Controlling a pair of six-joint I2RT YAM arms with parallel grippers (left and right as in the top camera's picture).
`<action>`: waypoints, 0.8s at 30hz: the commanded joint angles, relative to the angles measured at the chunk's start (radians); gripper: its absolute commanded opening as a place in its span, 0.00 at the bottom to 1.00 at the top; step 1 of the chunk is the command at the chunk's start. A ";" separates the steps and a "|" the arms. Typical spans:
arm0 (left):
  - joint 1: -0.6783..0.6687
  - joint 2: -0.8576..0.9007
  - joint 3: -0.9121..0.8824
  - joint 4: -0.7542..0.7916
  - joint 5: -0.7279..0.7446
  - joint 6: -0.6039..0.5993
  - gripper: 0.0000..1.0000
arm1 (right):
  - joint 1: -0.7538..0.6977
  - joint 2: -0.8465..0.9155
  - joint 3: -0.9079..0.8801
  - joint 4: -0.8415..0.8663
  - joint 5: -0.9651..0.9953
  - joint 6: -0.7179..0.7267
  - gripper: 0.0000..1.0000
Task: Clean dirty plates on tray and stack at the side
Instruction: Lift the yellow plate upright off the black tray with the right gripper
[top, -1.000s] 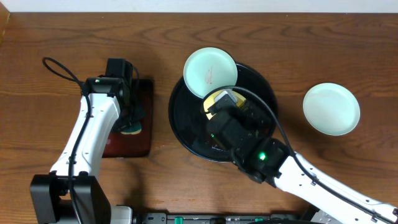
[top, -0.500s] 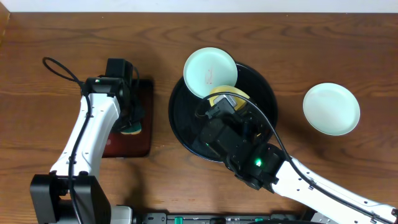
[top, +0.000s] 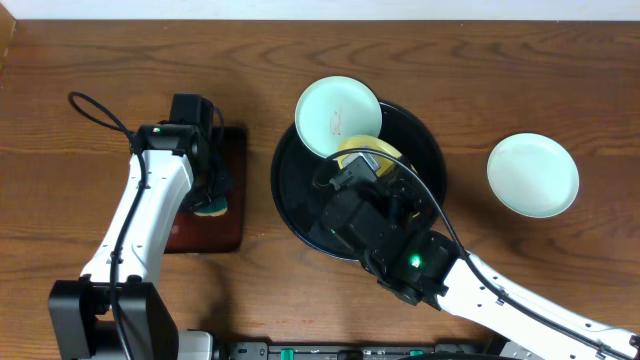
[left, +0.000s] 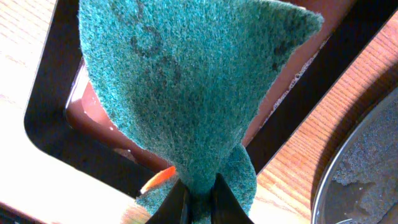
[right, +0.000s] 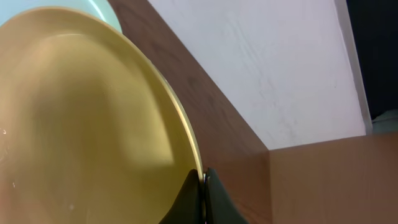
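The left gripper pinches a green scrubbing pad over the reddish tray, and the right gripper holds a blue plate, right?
Not quite. The right wrist view shows the right gripper holding the yellow plate, not a blue one. The left gripper does pinch the green scrubbing pad over the reddish tray.

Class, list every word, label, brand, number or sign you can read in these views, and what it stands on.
None can be read. The yellow plate, black tray and green scouring pad carry no print; the left arm and right arm bear no lettering either.
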 joint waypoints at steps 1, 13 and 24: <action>0.004 -0.009 -0.004 -0.003 -0.001 0.011 0.08 | 0.010 -0.013 0.009 0.023 0.032 -0.005 0.01; 0.004 -0.009 -0.004 -0.006 -0.001 0.014 0.08 | 0.010 -0.013 0.009 0.043 0.032 -0.050 0.01; 0.004 -0.009 -0.004 -0.006 -0.001 0.014 0.08 | 0.010 -0.013 0.009 0.042 0.032 -0.050 0.01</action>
